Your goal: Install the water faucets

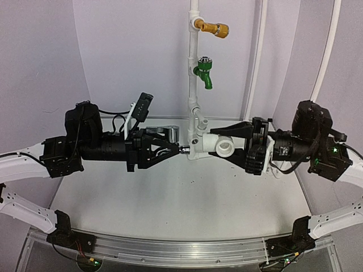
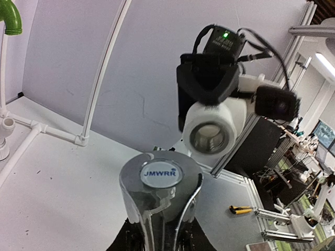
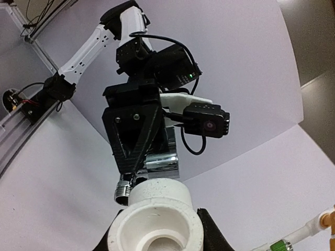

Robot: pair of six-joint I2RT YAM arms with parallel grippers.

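Observation:
My left gripper is shut on the shiny silver tap, held level with its threaded end pointing right. My right gripper is shut on the white plastic fitting, just right of that end. In the left wrist view the tap fills the lower middle, and the fitting's round socket faces it from beyond. In the right wrist view the fitting sits between my fingers. The tap's threaded end lies just left of the fitting's far end, offset from it.
A white pipe frame stands behind the grippers, carrying a green tap and a yellow-brass tap. A pipe tee sits at its foot between the grippers. An aluminium rail runs along the near edge.

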